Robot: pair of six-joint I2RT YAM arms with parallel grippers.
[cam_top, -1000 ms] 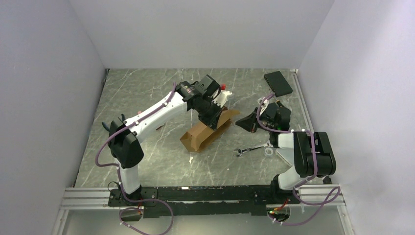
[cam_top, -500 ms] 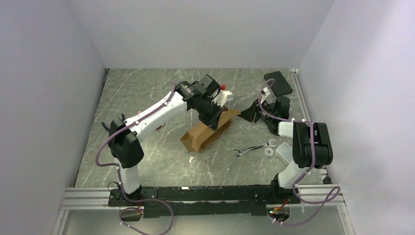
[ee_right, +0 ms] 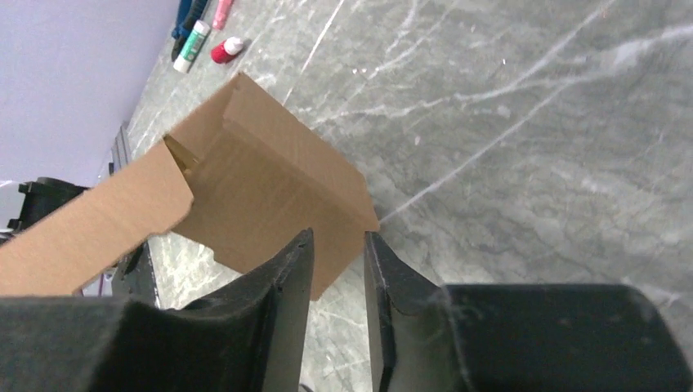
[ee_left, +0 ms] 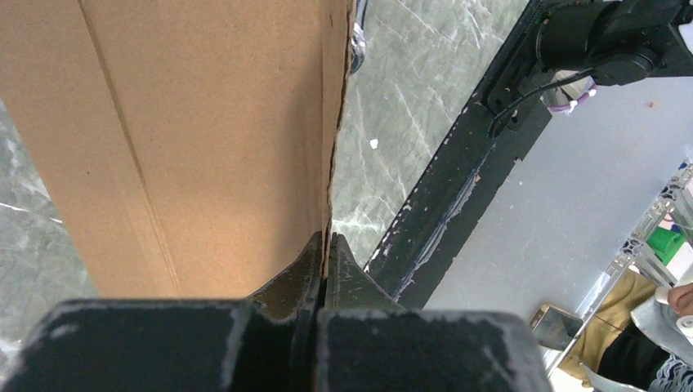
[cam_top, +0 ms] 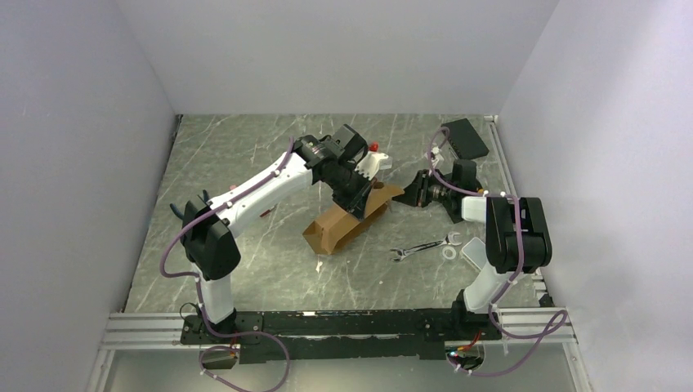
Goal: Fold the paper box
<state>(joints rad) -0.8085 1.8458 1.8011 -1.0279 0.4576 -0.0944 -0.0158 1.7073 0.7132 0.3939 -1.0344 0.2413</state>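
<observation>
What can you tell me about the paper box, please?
The paper box is plain brown cardboard, unprinted and creased, half folded into an oblong shell with an end flap standing open. It is held slanted above the table. The left gripper is shut on one thin edge; the right gripper, open, faces the flap without clearly touching.

no text, label, brand or number can be read in any view.

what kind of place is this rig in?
Probably a robot lab test cell: left arm and right arm bolted to an aluminium rail, plain pale walls enclosing a marble-pattern table.
</observation>
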